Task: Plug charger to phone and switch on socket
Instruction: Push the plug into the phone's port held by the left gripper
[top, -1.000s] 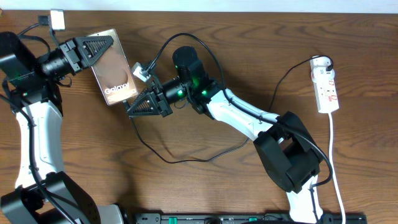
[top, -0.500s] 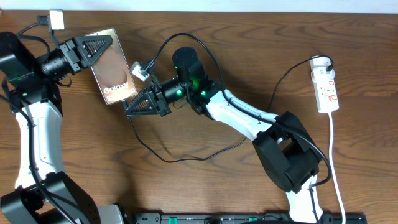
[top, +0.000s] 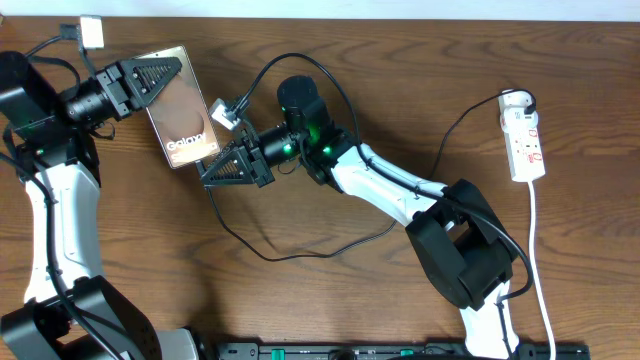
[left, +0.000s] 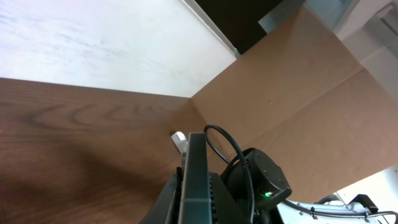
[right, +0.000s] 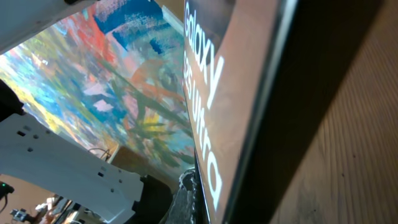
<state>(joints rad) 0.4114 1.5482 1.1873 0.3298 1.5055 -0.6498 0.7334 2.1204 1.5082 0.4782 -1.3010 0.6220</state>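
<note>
Holding is the word for the last second: between the earlier overhead views and this one almost nothing has moved. The left tool (top: 158, 78) stays clamped on the phone (top: 183, 105) at the end away from its lettering. It keeps the slab raised and tilted off the desk (top: 400, 60), as the left wrist view shows by catching the phone edge-on (left: 198, 177). The right tool (top: 232, 160) has sat still, close against the phone's lettered end. The charger's dark plug end (top: 226, 114) lies at that end, touching it or nearly so.

I cannot tell whether the right tool is closed on the plug. From overhead one finger hides the other, and the right wrist view shows the phone's face (right: 249, 93) and its white lettering at a slant. The port and the plug tip are visible in no view.

My reading is that the arms are stalled or making fine adjustments at the insertion. The plug is not clearly seated, so step one seems unfinished. The socket (top: 526, 140) lies well apart from the phone, on the far side of the right arm, with neither tool near it. Its switch is most likely still to be pressed.
</note>
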